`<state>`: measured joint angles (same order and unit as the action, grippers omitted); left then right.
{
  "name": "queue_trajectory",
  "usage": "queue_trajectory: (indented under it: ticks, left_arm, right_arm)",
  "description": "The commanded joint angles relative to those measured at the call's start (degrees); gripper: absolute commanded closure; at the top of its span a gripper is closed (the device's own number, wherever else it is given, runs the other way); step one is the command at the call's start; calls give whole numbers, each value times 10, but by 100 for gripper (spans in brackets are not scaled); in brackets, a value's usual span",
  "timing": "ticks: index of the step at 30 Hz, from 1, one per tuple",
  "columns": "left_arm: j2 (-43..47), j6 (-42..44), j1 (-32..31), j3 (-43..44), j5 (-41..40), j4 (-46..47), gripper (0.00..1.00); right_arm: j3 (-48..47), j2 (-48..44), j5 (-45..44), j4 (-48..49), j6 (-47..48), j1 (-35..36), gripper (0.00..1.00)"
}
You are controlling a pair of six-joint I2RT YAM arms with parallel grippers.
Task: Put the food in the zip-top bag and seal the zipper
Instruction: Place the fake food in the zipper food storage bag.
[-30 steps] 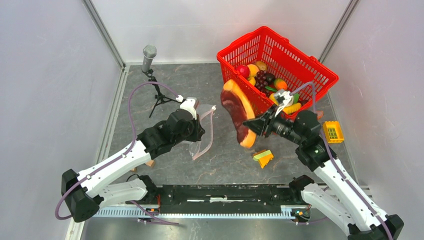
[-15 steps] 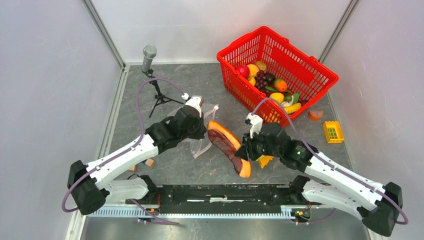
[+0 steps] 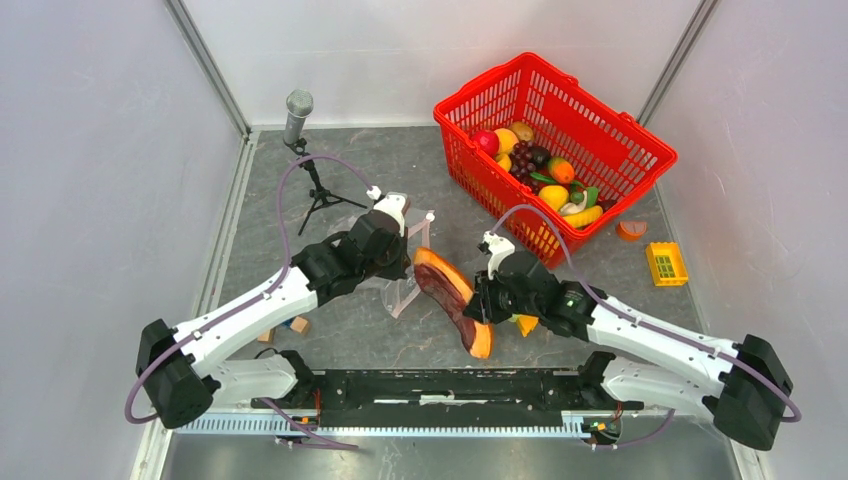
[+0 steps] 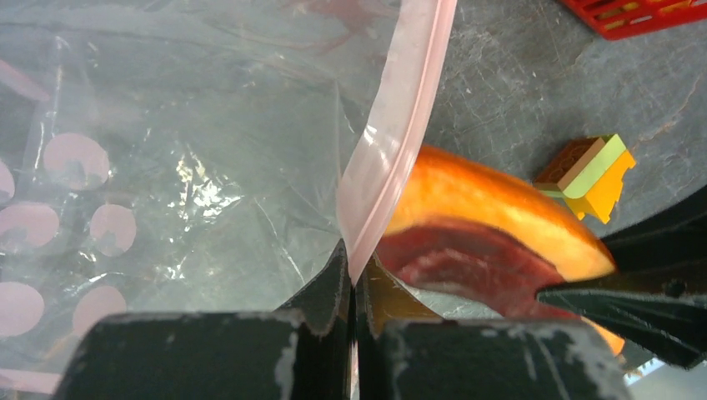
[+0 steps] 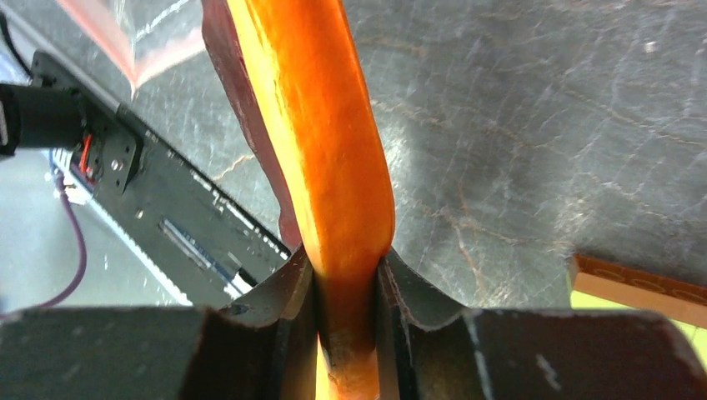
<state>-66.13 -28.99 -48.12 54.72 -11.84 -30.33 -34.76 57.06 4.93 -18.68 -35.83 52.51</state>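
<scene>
The zip-top bag [image 3: 404,287] is clear with pink dots [image 4: 183,167] and hangs from my left gripper [image 3: 407,258], which is shut on the pink zipper [image 4: 400,117] at the mouth [image 4: 354,279]. My right gripper [image 3: 479,306] is shut on one piece of the food, a flat dark-red toy steak with an orange rim [image 3: 450,290]. In the right wrist view the jaws [image 5: 346,283] clamp the steak's orange edge [image 5: 325,125]. The steak [image 4: 475,225] sits right beside the zipper strip, outside the bag. More food [image 3: 540,165] lies in the red basket [image 3: 500,95].
A microphone on a tripod [image 3: 298,105] stands at the back left. A yellow-green block [image 3: 527,322] lies under my right arm. A yellow block [image 3: 666,263] and an orange slice [image 3: 631,229] lie at the right. The black rail [image 3: 440,388] runs along the near edge.
My right arm has swung the steak from beside the basket down and left to the bag's mouth. My left arm has held the bag almost still.
</scene>
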Motion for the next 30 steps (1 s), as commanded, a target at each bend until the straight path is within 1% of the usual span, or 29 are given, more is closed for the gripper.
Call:
queue_trajectory:
  ticks: [1,3,5,8,13,17,19,22,25,30]
  left_arm:
    - [-5,33,-4,19,16,-9,98]
    - [-10,33,-6,24,6,-19,98]
    - [-13,35,-6,26,4,-24,98]
    - [-23,42,-12,33,23,-21,98]
    - [-65,58,-37,59,56,-35,98]
    - [-86,63,-57,71,59,-39,98]
    - [-89,71,-63,72,62,-39,98]
    - [-87,98,-78,72,59,-39,98]
    - [-86,128,-97,70,64,-31,98]
    - [-72,101,-104,48,114,0,98]
  right_arm:
    - [-23,12,-82,30,-31,1,100]
    - [-34,17,-98,23,-36,1,100]
    - [-33,21,-92,33,-36,1,100]
    - [-28,31,-52,68,-36,1,100]
    - [-27,49,19,119,-40,1,100]
    - [-36,66,27,102,-22,2,100]
    - [-51,81,24,72,1,1,100]
    - [-76,111,58,43,32,1,100]
    - [-64,127,83,92,28,0,100]
    - [-56,134,88,180,-11,-7,100]
